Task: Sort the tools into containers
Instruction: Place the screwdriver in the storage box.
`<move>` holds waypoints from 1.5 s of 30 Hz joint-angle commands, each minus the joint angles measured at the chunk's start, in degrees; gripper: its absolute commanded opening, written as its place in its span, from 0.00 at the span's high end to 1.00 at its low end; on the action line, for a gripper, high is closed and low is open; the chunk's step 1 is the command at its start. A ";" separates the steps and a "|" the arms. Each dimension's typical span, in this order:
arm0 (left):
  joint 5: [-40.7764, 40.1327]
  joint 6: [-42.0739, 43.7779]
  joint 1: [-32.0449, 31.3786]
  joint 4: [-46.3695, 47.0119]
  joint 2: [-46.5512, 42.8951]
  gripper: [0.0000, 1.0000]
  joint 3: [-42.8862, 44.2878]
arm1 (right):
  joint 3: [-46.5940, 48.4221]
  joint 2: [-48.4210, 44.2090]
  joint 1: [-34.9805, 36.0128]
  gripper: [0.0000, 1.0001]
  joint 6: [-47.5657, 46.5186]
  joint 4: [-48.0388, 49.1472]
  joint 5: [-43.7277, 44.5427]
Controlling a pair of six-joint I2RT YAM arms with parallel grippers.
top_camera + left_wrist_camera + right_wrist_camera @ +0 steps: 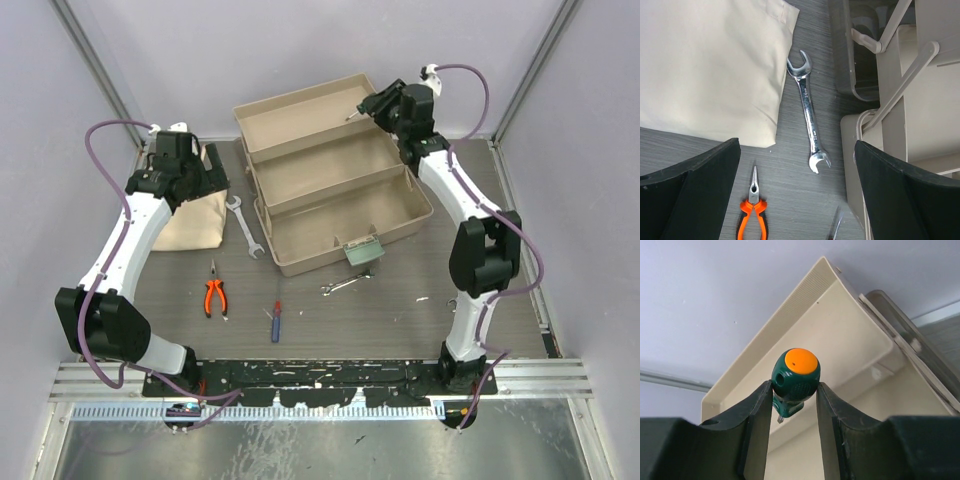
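The brown toolbox stands open at the back middle, its tan trays (330, 170) stepped. My right gripper (368, 105) is shut on a green-handled screwdriver (795, 372) with an orange cap and holds it above the top tray (840, 340). My left gripper (212, 178) is open and empty, high over a silver wrench (807, 112) beside the toolbox. Orange-handled pliers (214, 295), a blue-red screwdriver (276, 320) and a small silver wrench (345, 285) lie on the table in front. The pliers (754, 212) also show in the left wrist view.
A cream cloth bag (190, 215) lies left of the toolbox, under my left arm; it also shows in the left wrist view (705, 65). The pale green latch (362, 252) hangs at the toolbox front. Grey walls close in the back and sides.
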 commanded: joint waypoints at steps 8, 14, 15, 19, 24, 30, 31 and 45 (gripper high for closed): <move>0.50 0.72 0.30 2.18 -1.10 0.01 0.23 | 19.33 11.49 0.22 0.77 3.26 0.11 -3.38; 0.49 0.70 0.30 1.61 -0.54 0.01 0.66 | 20.61 13.33 0.22 0.68 0.26 -1.39 -3.34; 0.47 0.75 0.30 1.63 -0.56 0.01 0.69 | 20.93 13.62 0.18 0.67 0.10 -1.57 -3.62; 0.30 0.79 0.33 1.61 -0.67 0.02 0.63 | 22.07 14.77 0.22 0.58 -0.29 -2.94 -4.25; 0.16 0.88 0.43 1.60 -0.48 0.01 0.63 | 21.99 14.21 0.21 0.47 -1.38 -3.72 -3.64; 0.27 0.79 0.56 1.52 -0.44 0.01 0.64 | 22.95 12.42 0.16 0.43 -3.43 -4.86 -2.94; 0.24 0.77 0.56 1.52 -0.46 0.01 0.67 | 23.10 11.84 0.16 0.43 -4.07 -5.30 -2.90; -0.25 0.97 0.65 0.87 -1.57 0.02 1.26 | -11.60 -20.57 -1.71 0.33 -15.88 -13.67 7.82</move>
